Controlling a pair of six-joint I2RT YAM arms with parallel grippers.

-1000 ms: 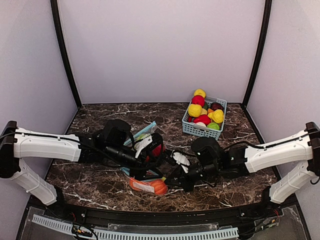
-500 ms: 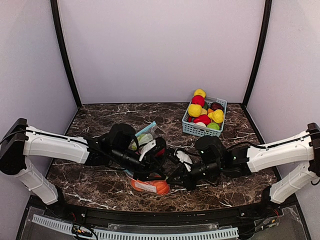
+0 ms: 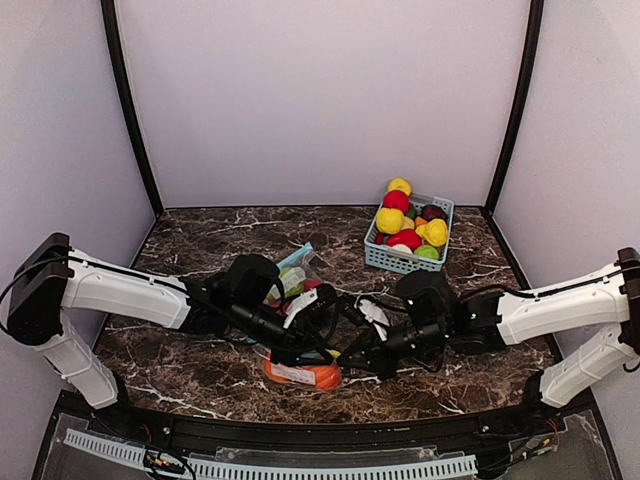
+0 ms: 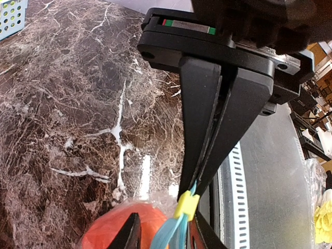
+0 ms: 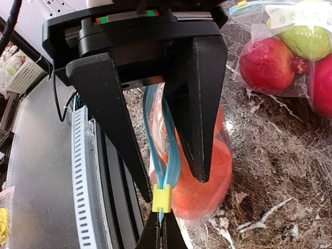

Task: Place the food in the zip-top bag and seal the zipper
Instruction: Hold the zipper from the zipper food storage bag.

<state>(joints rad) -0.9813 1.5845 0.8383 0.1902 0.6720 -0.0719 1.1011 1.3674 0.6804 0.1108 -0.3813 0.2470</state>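
Left gripper (image 5: 161, 234) clenched on blue zipper track (image 5: 169, 150), just behind yellow slider (image 5: 161, 198). Right gripper (image 5: 173, 188) just past slider, jaws apart, straddling track, not pinching. Beneath both: orange toy fruit (image 5: 205, 194) already inside zip-top bag (image 5: 227, 155). Track looks parted, so sealing left. Far beyond: light-blue slatted basket (image 3: 398, 258) holds more fruit.

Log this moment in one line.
step: sealing | left gripper: shut on zipper | right gripper: open, straddling zipper | bag: orange fruit inside
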